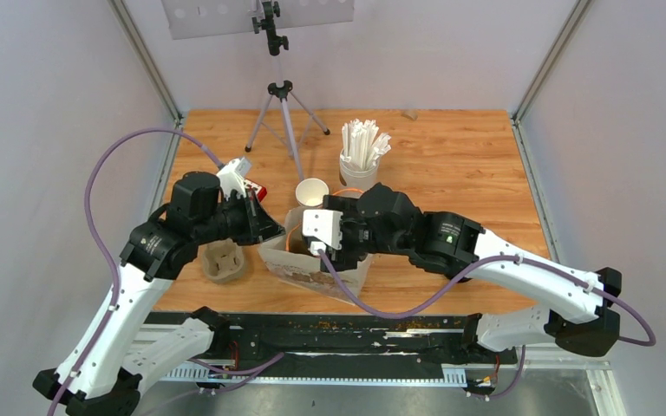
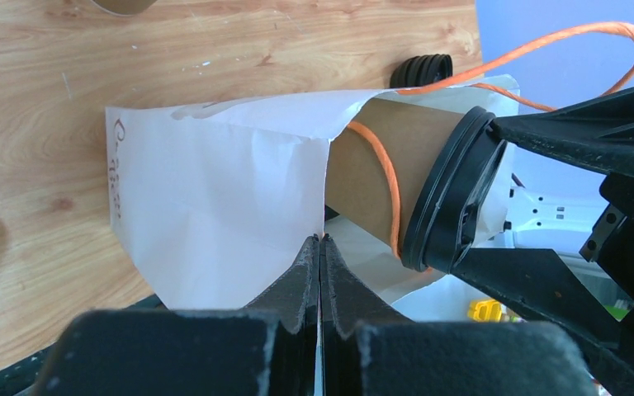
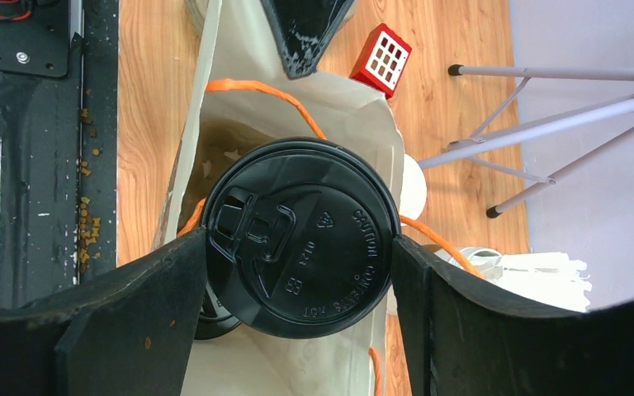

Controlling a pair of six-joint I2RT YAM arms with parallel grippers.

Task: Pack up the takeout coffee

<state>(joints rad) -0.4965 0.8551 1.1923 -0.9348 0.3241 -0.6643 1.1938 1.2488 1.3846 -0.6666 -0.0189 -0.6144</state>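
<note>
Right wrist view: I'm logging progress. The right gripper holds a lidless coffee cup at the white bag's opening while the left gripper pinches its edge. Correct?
Not lidless: the right wrist view shows a black lid on the coffee cup. The rest stands: the right gripper holds it at the white bag's opening while the left gripper pinches its edge.
</note>
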